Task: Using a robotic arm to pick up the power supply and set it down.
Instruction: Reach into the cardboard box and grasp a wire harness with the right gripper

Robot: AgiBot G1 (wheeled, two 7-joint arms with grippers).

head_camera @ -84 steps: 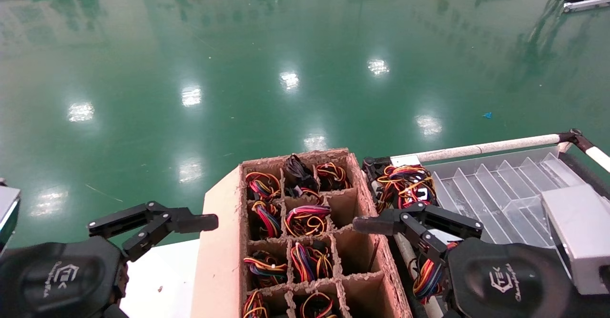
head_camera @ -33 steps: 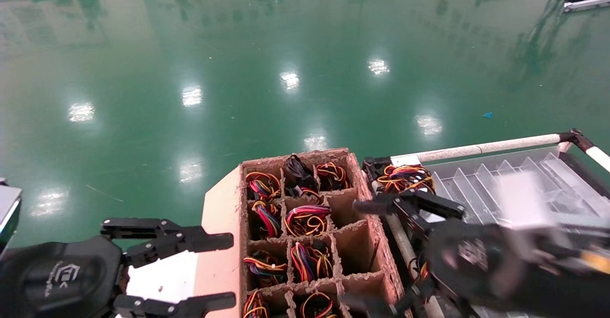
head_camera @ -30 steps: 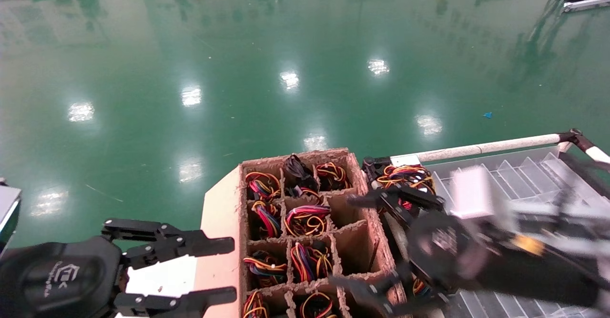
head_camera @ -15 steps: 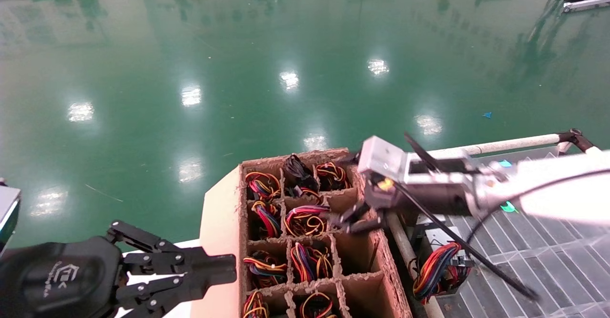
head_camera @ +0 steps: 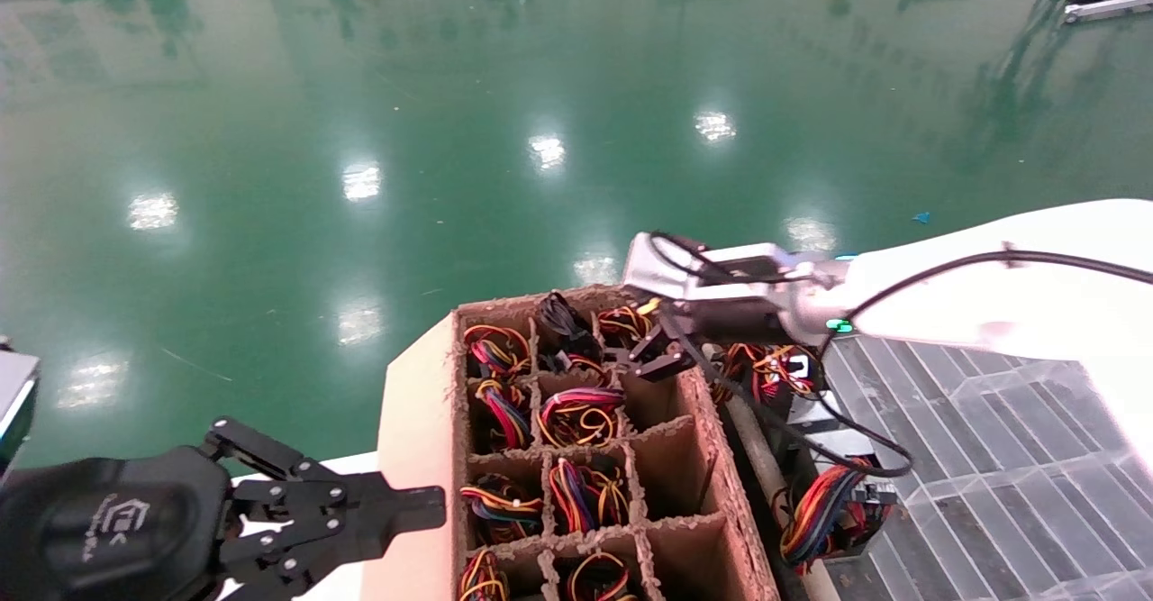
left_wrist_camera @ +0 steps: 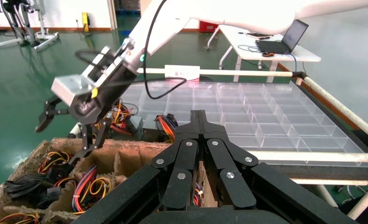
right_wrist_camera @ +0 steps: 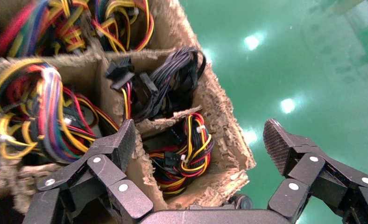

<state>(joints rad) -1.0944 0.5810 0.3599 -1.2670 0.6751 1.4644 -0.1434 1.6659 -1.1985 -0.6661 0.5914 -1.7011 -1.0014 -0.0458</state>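
Rough, fibrous cardboard box [head_camera: 694, 403] on a glossy green floor [head_camera: 450, 132]; clear tray [head_camera: 991, 457] is probably smooth plastic.

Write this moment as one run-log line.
right gripper: open, over far-right cell of brown cardboard divider box | left gripper: shut, parked | nothing held

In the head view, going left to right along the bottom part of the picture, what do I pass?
Left tool, shut → cardboard divider box of wire bundles → loose wire bundle → clear compartment tray. The right tool, open, sits higher up, over the box's far right cell.
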